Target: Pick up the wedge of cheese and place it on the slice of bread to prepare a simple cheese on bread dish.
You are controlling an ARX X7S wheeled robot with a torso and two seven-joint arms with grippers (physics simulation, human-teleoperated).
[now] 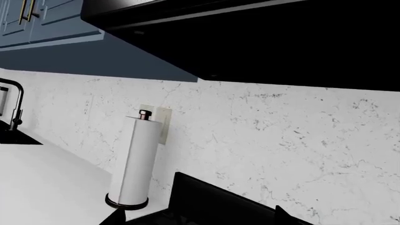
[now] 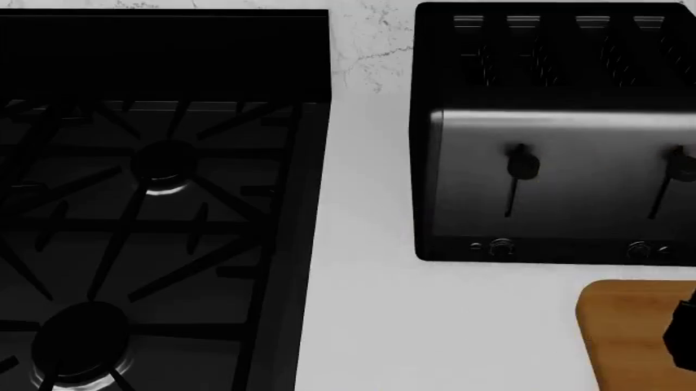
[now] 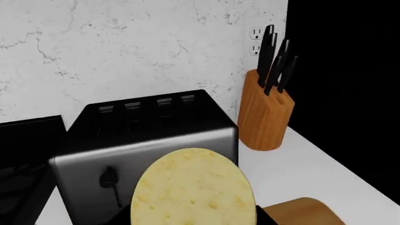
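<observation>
Left gripper not seen; state cannot be told. Paper towel roll [image 1: 137, 159] faced by the left wrist camera. Right gripper: wedge of cheese [image 3: 194, 187] filling its wrist view, apparently carried clamped, toaster [image 3: 147, 140] beyond, cutting board [image 2: 636, 326] below. Transport step judged underway. Slice of bread not sighted; it must be located, then cheese lowered onto it

I see a white tabletop [image 2: 370, 326]. A black gas hob [image 2: 152, 236] is set into it at the head view's left. A black and steel toaster [image 2: 555, 138] stands to its right, and a wooden cutting board [image 2: 631, 334] lies near the toaster's front. A knife block [image 3: 263, 117] stands beside the toaster. A paper towel holder [image 1: 134, 164] stands beyond the hob.
</observation>
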